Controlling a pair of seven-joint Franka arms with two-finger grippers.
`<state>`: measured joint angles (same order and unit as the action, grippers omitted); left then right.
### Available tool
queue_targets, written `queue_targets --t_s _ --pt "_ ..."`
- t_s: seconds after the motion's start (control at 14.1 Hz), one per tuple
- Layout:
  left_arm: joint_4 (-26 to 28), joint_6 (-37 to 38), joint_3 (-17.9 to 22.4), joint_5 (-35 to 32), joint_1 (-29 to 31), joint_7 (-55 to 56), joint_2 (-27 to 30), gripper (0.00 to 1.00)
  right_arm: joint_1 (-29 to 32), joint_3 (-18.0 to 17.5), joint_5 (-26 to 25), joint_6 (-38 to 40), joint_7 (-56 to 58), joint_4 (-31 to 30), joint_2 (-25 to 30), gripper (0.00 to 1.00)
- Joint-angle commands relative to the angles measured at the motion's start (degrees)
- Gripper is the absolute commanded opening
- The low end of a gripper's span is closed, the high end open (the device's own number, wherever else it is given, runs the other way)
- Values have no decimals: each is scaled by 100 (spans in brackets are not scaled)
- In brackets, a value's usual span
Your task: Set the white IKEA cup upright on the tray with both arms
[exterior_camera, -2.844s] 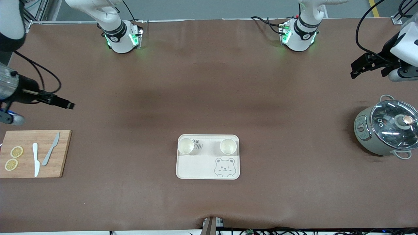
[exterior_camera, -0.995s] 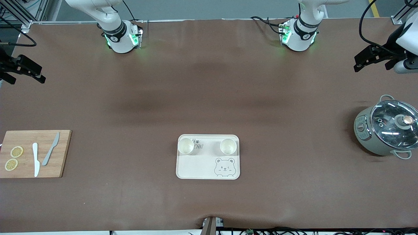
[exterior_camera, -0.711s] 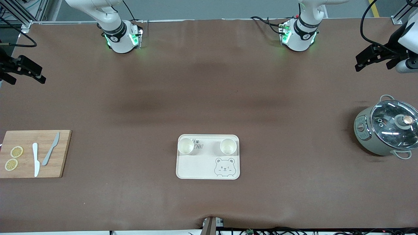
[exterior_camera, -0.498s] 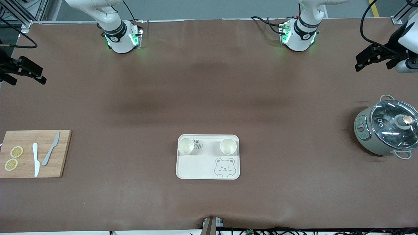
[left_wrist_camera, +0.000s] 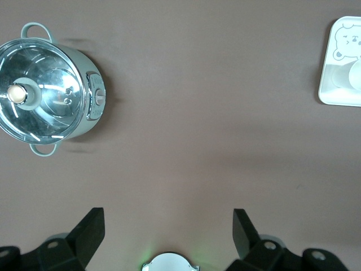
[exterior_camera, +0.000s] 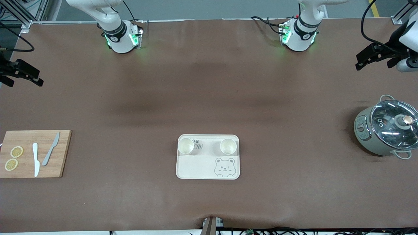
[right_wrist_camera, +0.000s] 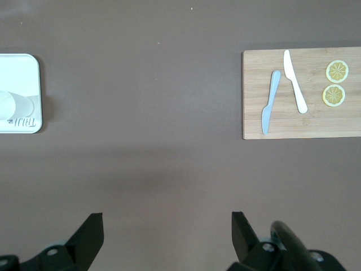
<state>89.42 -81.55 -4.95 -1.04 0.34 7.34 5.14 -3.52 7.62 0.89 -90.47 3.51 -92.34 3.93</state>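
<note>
Front view: two white cups [exterior_camera: 185, 145] [exterior_camera: 228, 146] stand upright on the tray [exterior_camera: 208, 166], mid-table. Left wrist view: left gripper [left_wrist_camera: 168, 226] spread wide, empty, over bare table near the pot [left_wrist_camera: 48, 97]. Right wrist view: right gripper [right_wrist_camera: 167, 228] wide open, empty, near the cutting board [right_wrist_camera: 302, 118].

Looked like a robotics lab staged as a kitchen: two arm bases [exterior_camera: 121, 38] bolted to a brown-covered table [exterior_camera: 209, 98], aluminium framing, cables, electric pot [exterior_camera: 385, 130], cutting board [exterior_camera: 34, 153].
</note>
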Motion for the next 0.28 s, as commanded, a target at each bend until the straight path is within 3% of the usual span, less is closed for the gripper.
queue_targets --t_s 0.0,0.21 --pt "-153 148 -23 -133 19 22 -40 100 176 -138 -10 56 79 137 -68 100" --pt "-153 261 -14 -133 28 22 -14 100 220 -146 -10 73 79 137 -68 100"
